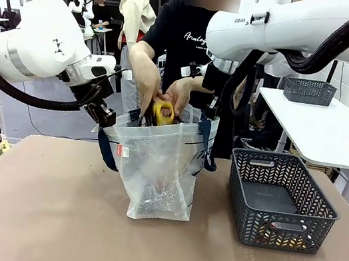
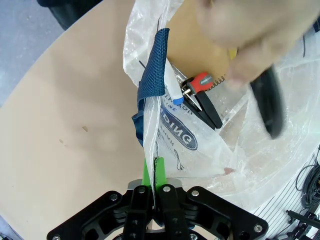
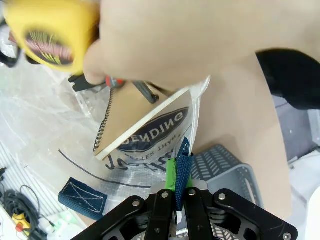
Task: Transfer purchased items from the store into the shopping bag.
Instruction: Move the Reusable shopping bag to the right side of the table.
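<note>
The shopping bag [image 1: 157,168] stands at the middle of the desk [image 1: 44,216], with the store basket [image 1: 248,218] toward the right edge. The left pincer [image 2: 152,167] clamps the bag's rim, and the right pincer [image 3: 177,175] clamps its navy strap [image 3: 184,162]. A person's hand [image 1: 149,92] holds a yellow tape measure [image 1: 163,111] at its mouth.

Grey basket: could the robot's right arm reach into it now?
Probably not: the right tool is shut on the blue strap of the shopping bag, so it must let go first. The basket itself stands open on top.
</note>
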Robot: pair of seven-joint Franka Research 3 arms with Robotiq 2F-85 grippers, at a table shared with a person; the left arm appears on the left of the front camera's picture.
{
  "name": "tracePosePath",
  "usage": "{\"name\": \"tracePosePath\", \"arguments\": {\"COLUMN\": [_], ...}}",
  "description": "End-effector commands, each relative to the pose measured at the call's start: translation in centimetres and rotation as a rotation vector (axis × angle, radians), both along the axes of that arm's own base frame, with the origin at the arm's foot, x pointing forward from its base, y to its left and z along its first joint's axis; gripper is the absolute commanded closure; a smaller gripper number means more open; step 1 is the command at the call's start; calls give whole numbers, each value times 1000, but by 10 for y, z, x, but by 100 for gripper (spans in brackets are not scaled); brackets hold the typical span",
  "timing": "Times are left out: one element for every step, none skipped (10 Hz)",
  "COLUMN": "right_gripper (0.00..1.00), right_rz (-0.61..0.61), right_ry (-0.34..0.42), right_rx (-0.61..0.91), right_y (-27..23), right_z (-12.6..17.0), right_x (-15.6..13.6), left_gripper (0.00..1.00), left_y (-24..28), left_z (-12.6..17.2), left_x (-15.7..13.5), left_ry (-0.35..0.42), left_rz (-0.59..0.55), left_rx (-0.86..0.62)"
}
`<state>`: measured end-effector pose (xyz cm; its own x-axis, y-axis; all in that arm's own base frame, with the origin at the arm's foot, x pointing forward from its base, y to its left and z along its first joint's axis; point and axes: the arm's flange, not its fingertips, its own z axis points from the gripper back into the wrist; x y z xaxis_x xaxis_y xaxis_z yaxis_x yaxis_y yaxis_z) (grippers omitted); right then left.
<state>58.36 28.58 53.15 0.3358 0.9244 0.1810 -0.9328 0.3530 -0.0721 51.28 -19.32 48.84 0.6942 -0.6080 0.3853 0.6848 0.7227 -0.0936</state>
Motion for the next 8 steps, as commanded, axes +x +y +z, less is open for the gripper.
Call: {"name": "tracePosePath", "arguments": {"right_gripper": [100, 100, 100, 100, 100, 100, 100, 100], "right_rz": [-1, -1, -1, -1, -1, -1, -1, -1], "right_ry": [-1, -1, -1, -1, -1, -1, -1, -1], "right_rx": [1, 1, 1, 1, 1, 1, 1, 1], "right_y": [0, 0, 0, 0, 0, 0, 0, 0], "right_z": [1, 1, 1, 1, 1, 1, 1, 1], "right_x": [0, 0, 0, 0, 0, 0, 0, 0], "left_gripper": [100, 100, 100, 100, 100, 100, 100, 100], "left_y": [1, 1, 1, 1, 1, 1, 1, 1], "left_z": [0, 0, 0, 0, 0, 0, 0, 0], "left_x": [0, 0, 0, 0, 0, 0, 0, 0], "left_ry": [0, 0, 0, 0, 0, 0, 0, 0], "left_rz": [1, 1, 1, 1, 1, 1, 1, 1], "left_rx": [0, 0, 0, 0, 0, 0, 0, 0]}}
